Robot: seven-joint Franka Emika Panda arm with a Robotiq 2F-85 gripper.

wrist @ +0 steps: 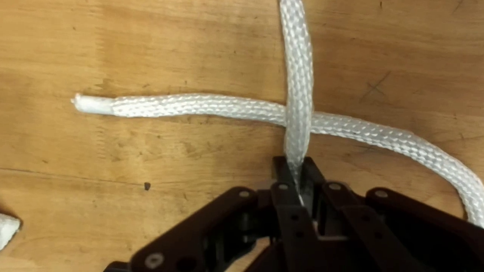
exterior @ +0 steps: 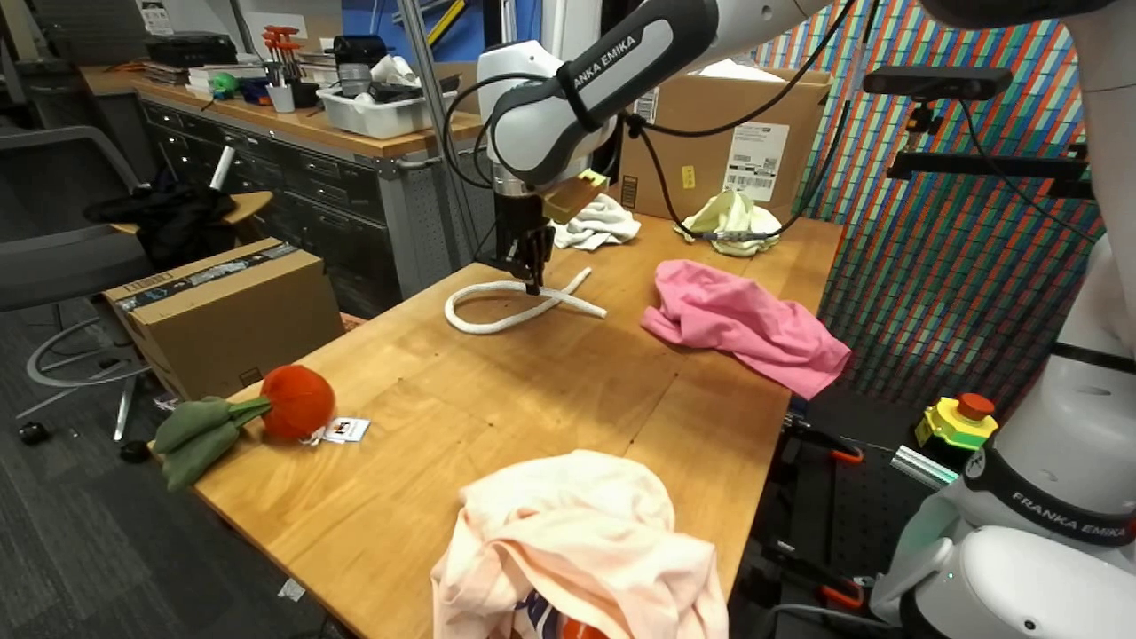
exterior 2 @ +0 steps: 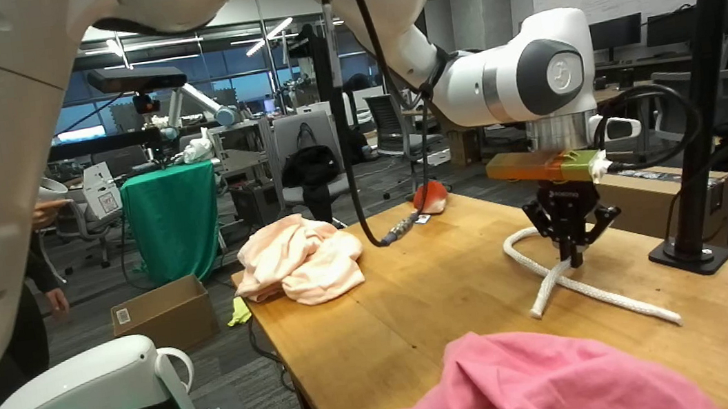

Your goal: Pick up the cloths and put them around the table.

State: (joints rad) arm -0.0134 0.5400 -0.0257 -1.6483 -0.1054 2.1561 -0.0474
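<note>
The pincer (wrist: 295, 163) is gripping the white rope (wrist: 298, 75), the peach cloth (exterior 2: 308, 256) is lying by a corner of the tabletop (exterior 2: 378, 317), and I am worrying that swinging the rope wide could be knocking the pink cloth (exterior: 741, 319) off the robot-side edge it is overhanging.

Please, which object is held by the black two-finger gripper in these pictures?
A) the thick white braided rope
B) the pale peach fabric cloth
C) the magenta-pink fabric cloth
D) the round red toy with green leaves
A, because in the wrist view the thick white braided rope runs down into the black two-finger gripper and is pinched there.
</note>
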